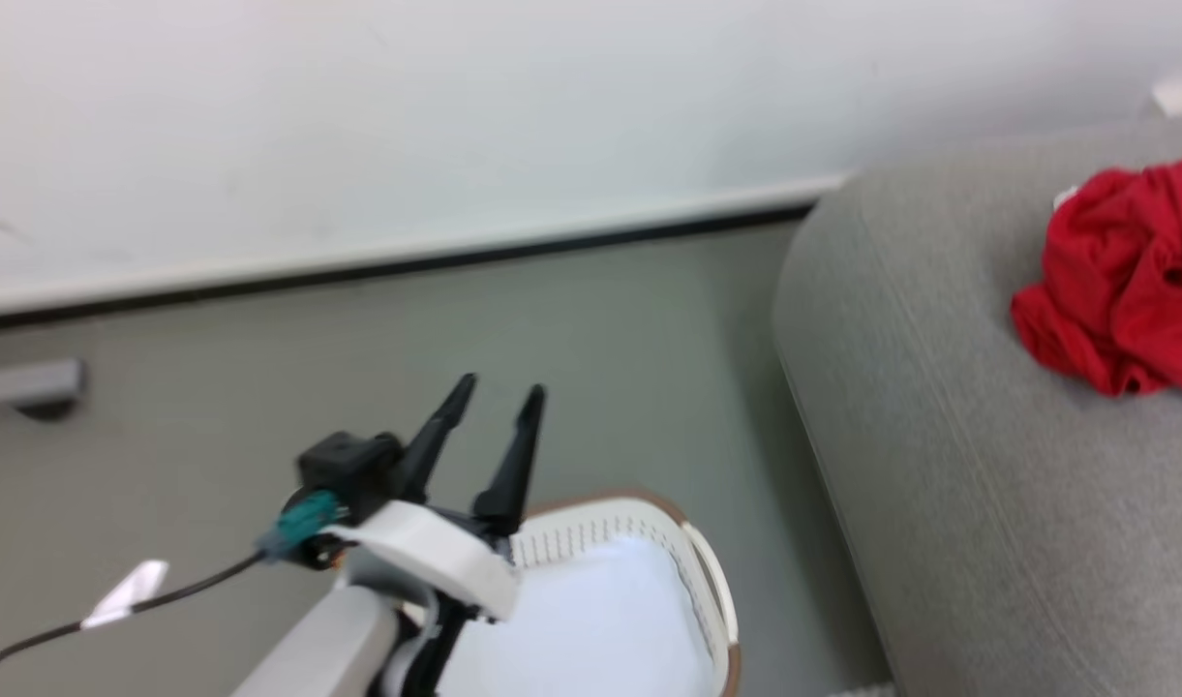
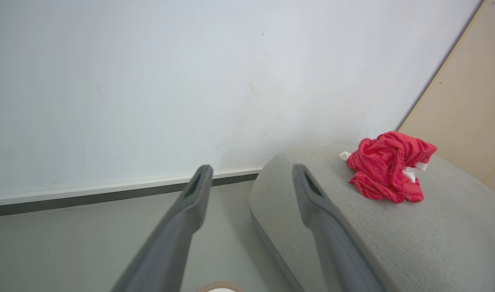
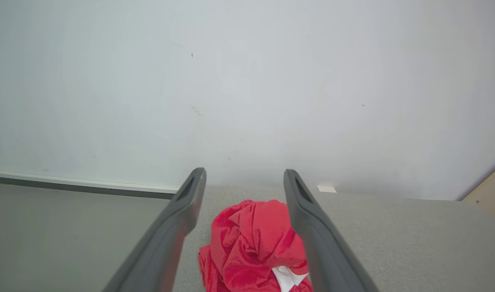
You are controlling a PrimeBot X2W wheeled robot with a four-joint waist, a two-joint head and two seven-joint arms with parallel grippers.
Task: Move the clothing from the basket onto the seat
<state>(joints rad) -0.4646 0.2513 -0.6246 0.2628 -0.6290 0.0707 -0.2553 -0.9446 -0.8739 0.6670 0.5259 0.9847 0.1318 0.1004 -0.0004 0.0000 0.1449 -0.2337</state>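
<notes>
The red clothing (image 1: 1123, 281) lies crumpled on the grey seat (image 1: 939, 465) at the right of the head view, and shows as a heap (image 2: 389, 167) in the left wrist view too. My left gripper (image 1: 500, 395) is open above the white basket (image 1: 712, 571), fingers pointing toward the wall. In the right wrist view my right gripper (image 3: 244, 175) is open, its two fingers standing either side of the clothing (image 3: 253, 247) and above it, holding nothing. The seat (image 3: 393, 239) spreads beneath the heap.
A pale white-blue cloth (image 1: 591, 629) lies inside the basket. A white wall with a dark baseboard (image 1: 407, 266) runs behind the grey floor (image 1: 261, 387). A beige panel (image 2: 470, 101) stands right of the seat.
</notes>
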